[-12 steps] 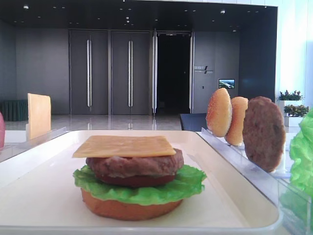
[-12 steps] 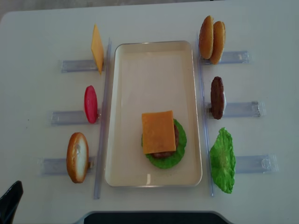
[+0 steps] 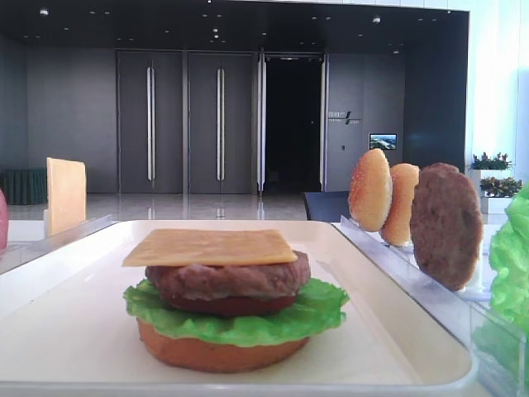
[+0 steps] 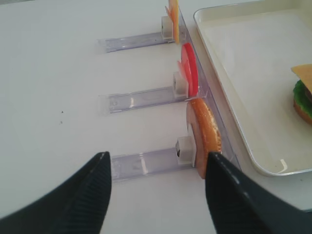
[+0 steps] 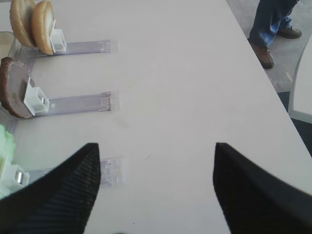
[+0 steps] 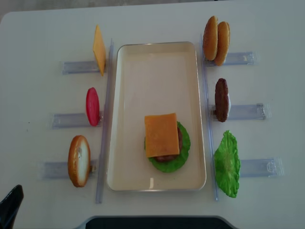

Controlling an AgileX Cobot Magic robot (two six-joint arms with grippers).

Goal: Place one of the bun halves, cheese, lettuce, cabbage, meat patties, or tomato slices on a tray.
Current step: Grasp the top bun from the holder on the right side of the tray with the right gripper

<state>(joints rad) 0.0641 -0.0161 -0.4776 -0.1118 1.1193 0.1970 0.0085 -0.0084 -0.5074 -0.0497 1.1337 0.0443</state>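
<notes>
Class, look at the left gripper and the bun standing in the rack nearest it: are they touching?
Apart. In the left wrist view the left gripper hangs open, and bare table and clear rack show between its fingers and the bun.

White table [image 6: 43, 28] with tray [image 6: 157, 47], racks [image 6: 248, 112]

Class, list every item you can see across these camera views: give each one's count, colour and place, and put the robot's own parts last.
tray: one, white, table centre
stacked burger: one, cheese on top, on tray
cheese slice: one, orange-yellow, left rack, far
tomato slice: one, red, left rack, middle
bun half: one, tan, left rack, near
bun halves: two, golden, right rack, far
meat patty: one, brown, right rack, middle
lettuce: one, green, right rack, near
left pincer: black, open, empty
right pincer: black, open, empty
</notes>
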